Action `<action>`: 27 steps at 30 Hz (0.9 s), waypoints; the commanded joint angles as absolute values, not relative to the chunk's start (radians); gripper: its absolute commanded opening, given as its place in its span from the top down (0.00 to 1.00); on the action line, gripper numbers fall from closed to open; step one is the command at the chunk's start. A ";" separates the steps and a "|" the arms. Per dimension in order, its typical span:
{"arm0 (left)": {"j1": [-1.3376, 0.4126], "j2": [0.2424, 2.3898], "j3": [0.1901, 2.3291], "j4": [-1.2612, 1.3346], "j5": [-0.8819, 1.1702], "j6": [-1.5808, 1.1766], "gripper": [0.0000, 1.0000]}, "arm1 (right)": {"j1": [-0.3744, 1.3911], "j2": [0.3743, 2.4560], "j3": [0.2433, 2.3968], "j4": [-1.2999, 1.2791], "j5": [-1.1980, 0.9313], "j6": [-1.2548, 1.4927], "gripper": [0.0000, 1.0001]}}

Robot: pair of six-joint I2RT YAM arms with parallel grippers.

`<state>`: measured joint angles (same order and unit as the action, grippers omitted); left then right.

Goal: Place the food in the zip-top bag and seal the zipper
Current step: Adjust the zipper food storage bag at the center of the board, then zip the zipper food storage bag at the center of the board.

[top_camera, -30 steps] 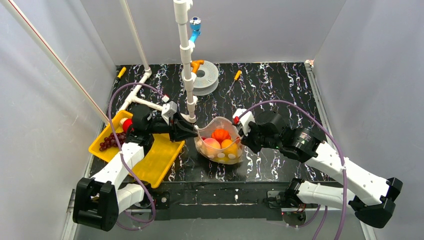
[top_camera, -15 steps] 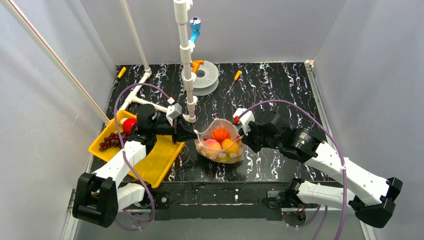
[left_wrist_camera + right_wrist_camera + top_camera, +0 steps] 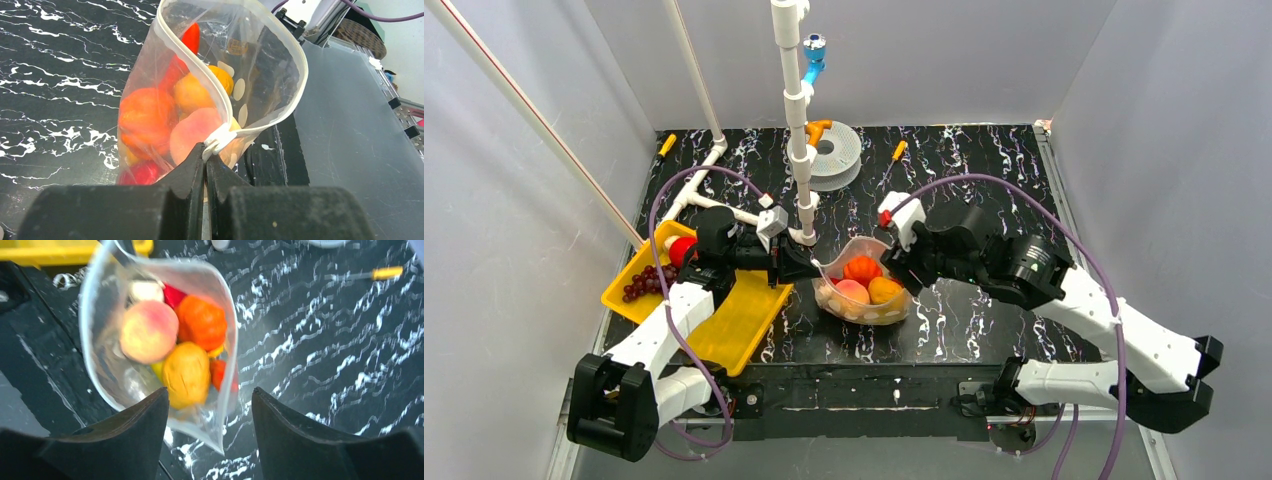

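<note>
Marbled table (image 3: 984, 180): zip-top bag (image 3: 884, 315) stands, mouth upward, stretched left-right.

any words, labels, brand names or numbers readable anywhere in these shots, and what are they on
No readable text in any view.
Zip-top bag: printed with plain white dots only; a small dark mark on its wall in the left wrist view is too blurred to read.
Yellow tray: no lettering visible.
White spool: no legible label.
</note>
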<state>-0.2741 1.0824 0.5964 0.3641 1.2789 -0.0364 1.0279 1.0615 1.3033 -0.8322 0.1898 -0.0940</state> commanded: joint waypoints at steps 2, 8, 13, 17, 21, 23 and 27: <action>-0.268 1.064 0.668 0.275 1.289 -0.004 1.00 | 1.105 1.202 1.484 -0.776 0.149 -0.139 0.27; -0.267 1.059 0.669 0.277 1.285 -0.004 1.00 | 1.113 1.385 1.639 -0.718 -0.020 -0.137 0.24; -0.267 1.058 0.669 0.279 1.281 -0.009 1.00 | 1.114 1.480 1.691 -0.618 -0.067 -0.067 0.28; -0.267 1.056 0.668 0.279 1.278 -0.008 1.00 | 1.114 1.557 1.737 -0.634 -0.083 -0.021 0.45; -0.270 1.060 0.670 0.278 1.278 -0.008 1.00 | 1.114 1.585 1.745 -0.654 -0.046 -0.008 0.56; -0.268 1.063 0.672 0.277 1.278 -0.009 1.00 | 1.114 1.580 1.728 -0.642 -0.034 -0.008 0.58; -0.267 1.063 0.671 0.278 1.275 -0.009 1.00 | 1.114 1.566 1.698 -0.630 0.038 -0.008 0.59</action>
<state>-0.2714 1.0821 0.6334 0.2813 1.2675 -0.0193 1.1088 1.5940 1.6958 -0.6769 -0.0257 -0.0219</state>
